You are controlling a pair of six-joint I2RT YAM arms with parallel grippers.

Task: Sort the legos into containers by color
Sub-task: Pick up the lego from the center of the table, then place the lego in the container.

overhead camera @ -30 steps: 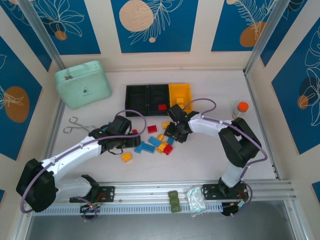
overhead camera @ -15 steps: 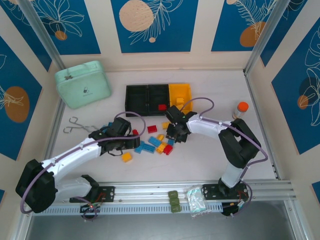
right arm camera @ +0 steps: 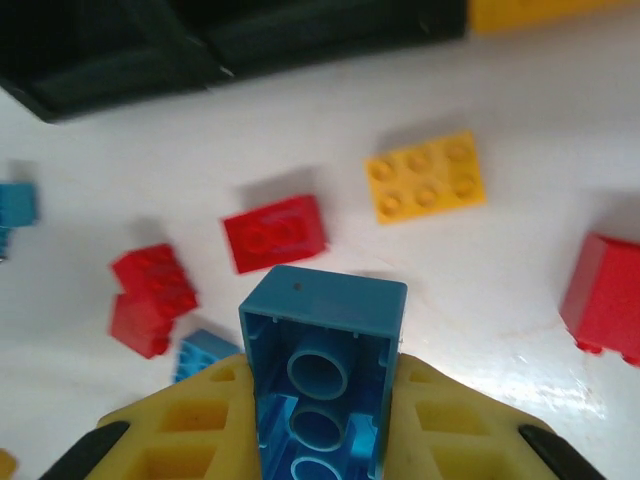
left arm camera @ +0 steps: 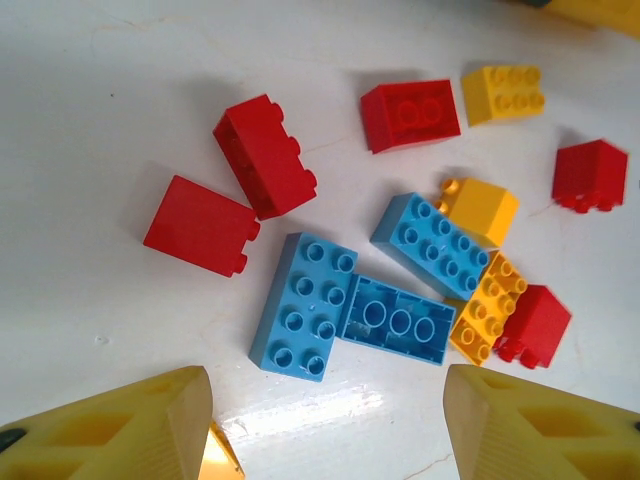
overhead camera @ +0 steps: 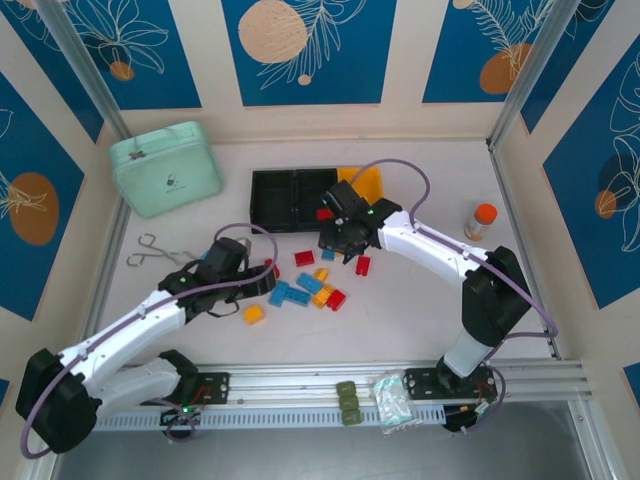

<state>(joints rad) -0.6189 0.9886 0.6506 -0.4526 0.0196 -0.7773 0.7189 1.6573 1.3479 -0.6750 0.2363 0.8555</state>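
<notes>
One blue brick (right arm camera: 322,305) pinched in right gripper (right arm camera: 320,410); left gripper (left arm camera: 325,415) spread by loose legos (left arm camera: 400,320)

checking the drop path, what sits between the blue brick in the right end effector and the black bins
In the right wrist view, a red brick and a yellow brick lie on the table between the blue brick and the black bins.
</notes>
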